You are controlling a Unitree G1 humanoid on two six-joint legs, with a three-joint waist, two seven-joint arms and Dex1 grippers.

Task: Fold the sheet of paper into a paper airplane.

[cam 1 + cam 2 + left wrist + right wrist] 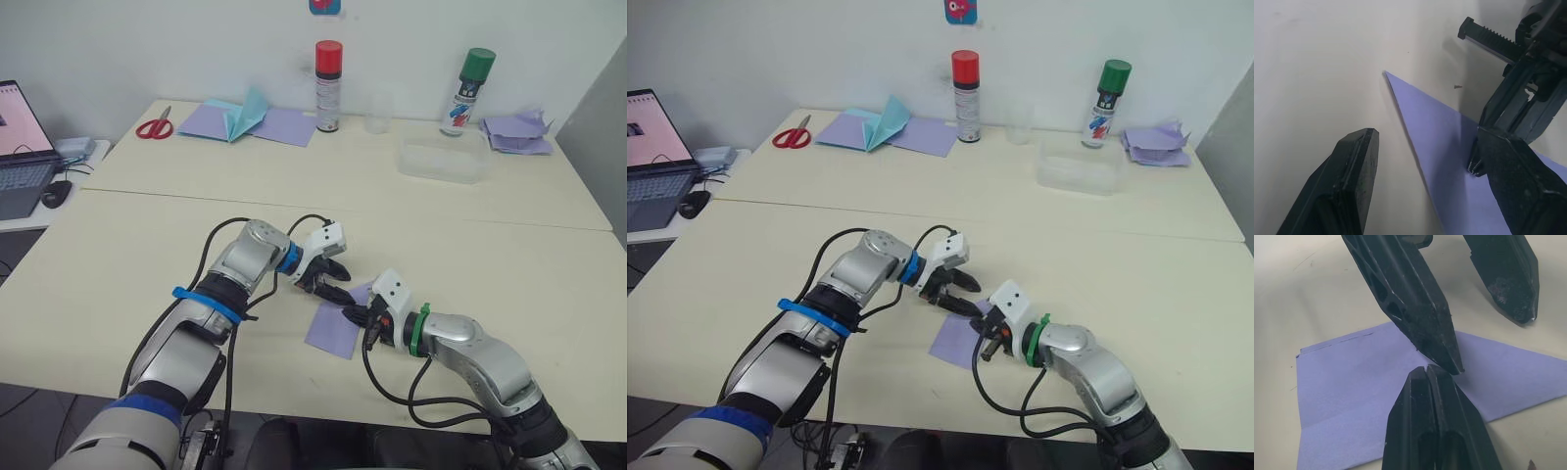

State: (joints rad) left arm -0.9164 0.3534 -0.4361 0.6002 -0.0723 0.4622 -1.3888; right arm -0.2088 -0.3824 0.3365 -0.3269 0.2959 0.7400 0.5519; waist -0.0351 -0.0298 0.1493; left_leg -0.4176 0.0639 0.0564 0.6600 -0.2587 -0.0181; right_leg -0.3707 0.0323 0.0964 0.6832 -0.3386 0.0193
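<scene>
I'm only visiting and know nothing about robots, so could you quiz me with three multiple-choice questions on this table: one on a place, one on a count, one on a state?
1. Where does the folded lavender paper sheet lie?
A. by the red-handled scissors
B. between the two grippers
C. in the clear plastic tray

2. How many spray cans stand at the back?
A. one
B. two
C. four

3. How are the left gripper's fingers?
A. apart
C. clamping the scissors
B. pressed together

Answers: 1 B, both arms meet over it. 2 B, a red-capped can and a green-capped can. 3 A, the left wrist view shows a wide gap.

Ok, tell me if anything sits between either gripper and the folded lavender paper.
Nothing visible does. The left gripper is open with one finger on the sheet of paper, and the shut right gripper presses on it too.
</scene>
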